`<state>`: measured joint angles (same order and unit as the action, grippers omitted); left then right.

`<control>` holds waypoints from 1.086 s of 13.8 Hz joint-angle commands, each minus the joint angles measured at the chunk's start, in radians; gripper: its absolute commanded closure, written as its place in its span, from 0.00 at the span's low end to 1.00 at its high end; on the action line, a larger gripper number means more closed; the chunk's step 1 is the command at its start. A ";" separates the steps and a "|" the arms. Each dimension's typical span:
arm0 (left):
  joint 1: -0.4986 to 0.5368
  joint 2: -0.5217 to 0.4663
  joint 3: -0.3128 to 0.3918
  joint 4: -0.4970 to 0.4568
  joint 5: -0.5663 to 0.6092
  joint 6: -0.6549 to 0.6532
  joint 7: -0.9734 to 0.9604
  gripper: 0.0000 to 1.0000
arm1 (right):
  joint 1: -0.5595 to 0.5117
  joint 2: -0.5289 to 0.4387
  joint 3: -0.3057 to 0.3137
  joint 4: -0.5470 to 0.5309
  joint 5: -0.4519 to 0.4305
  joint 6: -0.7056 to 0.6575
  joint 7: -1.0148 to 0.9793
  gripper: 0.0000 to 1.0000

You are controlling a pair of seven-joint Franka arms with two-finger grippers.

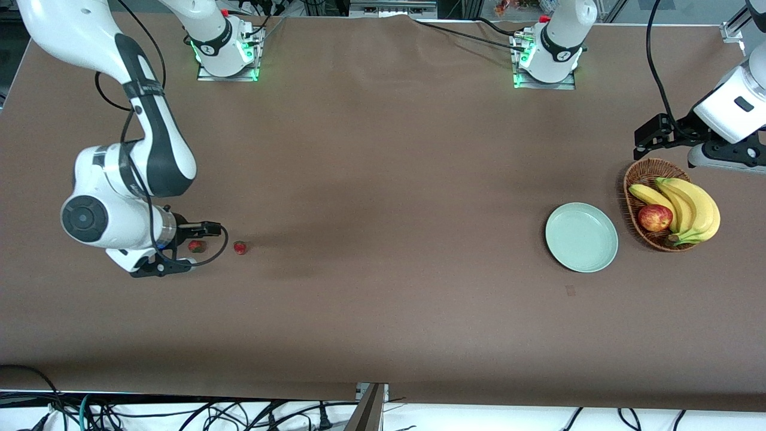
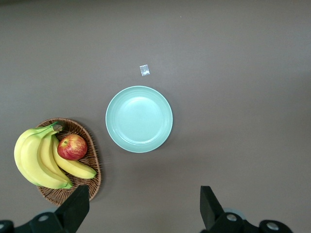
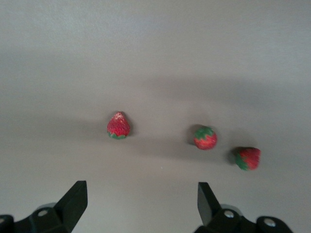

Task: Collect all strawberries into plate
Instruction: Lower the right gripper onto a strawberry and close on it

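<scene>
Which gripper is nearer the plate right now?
Left. The left gripper hangs open over the basket beside the plate; the right gripper hangs open over the strawberries.

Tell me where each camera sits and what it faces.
Front: high across the table, facing both arms; right gripper over strawberries.
Left wrist: looks down on plate and basket; open left gripper shows.
Right wrist: looks down on three strawberries; open jaws show.
Shared: front and left wrist both show the plate.
</scene>
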<state>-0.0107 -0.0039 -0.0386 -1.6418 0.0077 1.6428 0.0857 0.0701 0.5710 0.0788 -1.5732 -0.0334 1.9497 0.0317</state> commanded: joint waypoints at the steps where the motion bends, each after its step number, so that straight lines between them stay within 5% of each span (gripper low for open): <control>1: -0.005 0.013 -0.003 0.033 0.024 -0.024 -0.009 0.00 | 0.016 0.015 0.002 -0.046 0.015 0.067 0.048 0.00; 12: -0.006 0.013 -0.004 0.033 0.024 -0.026 -0.009 0.00 | 0.059 0.070 0.002 -0.225 0.015 0.363 0.103 0.00; 15: -0.006 0.013 -0.004 0.033 0.024 -0.027 -0.009 0.00 | 0.057 0.076 0.002 -0.223 0.015 0.368 0.102 0.15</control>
<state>-0.0116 -0.0039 -0.0405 -1.6417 0.0077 1.6425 0.0857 0.1299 0.6536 0.0793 -1.7800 -0.0331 2.2954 0.1262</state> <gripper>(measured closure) 0.000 0.062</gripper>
